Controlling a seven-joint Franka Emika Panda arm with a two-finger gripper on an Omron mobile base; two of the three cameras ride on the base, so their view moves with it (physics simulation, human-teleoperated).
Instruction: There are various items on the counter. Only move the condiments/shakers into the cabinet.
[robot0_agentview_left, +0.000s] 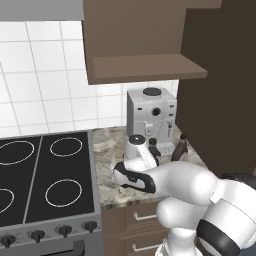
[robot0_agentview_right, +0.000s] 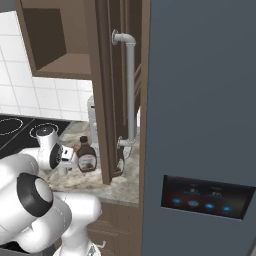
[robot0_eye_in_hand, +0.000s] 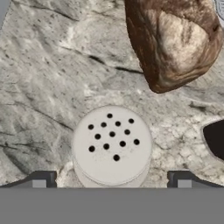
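Note:
In the hand view I look straight down on the small pale shaker (robot0_eye_in_hand: 111, 144), its perforated top facing me, standing on the speckled counter (robot0_eye_in_hand: 43, 87). My gripper (robot0_eye_in_hand: 111, 181) hangs open above it, one fingertip on each side and neither touching. The brown food lump (robot0_eye_in_hand: 173, 41) lies just beyond the shaker. The dark lower body of a bottle (robot0_eye_in_hand: 215, 138) shows at the right edge. One dark brown bottle (robot0_agentview_right: 86, 156) stands beside my hand, and the other bottle (robot0_agentview_right: 120, 161) is partly behind the cabinet door. The open cabinet (robot0_agentview_left: 145, 67) hangs above.
A silver coffee machine (robot0_agentview_left: 150, 116) stands at the back of the counter. The black stovetop (robot0_agentview_left: 45, 175) lies to the left. The open cabinet door (robot0_agentview_left: 220, 85) juts out on the right, next to the tall grey fridge (robot0_agentview_right: 200, 125). Brown drawers (robot0_agentview_left: 137, 220) are below.

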